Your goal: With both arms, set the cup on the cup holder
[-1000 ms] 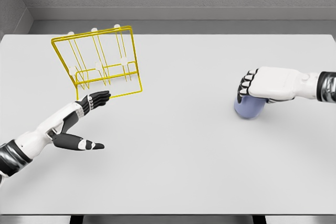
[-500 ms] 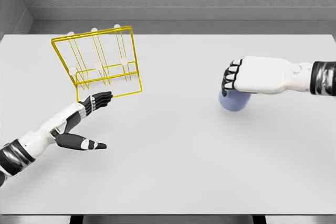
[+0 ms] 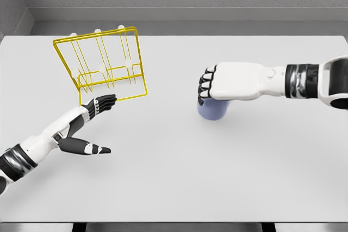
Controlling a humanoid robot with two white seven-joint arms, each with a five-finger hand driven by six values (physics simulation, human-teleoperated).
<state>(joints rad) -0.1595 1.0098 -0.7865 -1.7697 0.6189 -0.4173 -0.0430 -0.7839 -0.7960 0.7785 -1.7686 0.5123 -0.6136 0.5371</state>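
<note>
A pale blue cup (image 3: 213, 109) hangs just above the white table (image 3: 179, 167), near its middle, with my right hand (image 3: 217, 83) curled over its top and shut on it. The yellow wire cup holder (image 3: 103, 64) stands at the back left, with white-tipped pegs rising from its base. My left hand (image 3: 95, 115) lies flat just in front of the holder's near edge, fingers stretched toward it and thumb spread out, holding nothing. The cup's rim is hidden under the right palm.
A grey wall runs behind the table's far edge. The table's front edge crosses the bottom of the view.
My right hand has carried the cup leftward across the table, from the right side to near the middle. The left arm has barely shifted.
</note>
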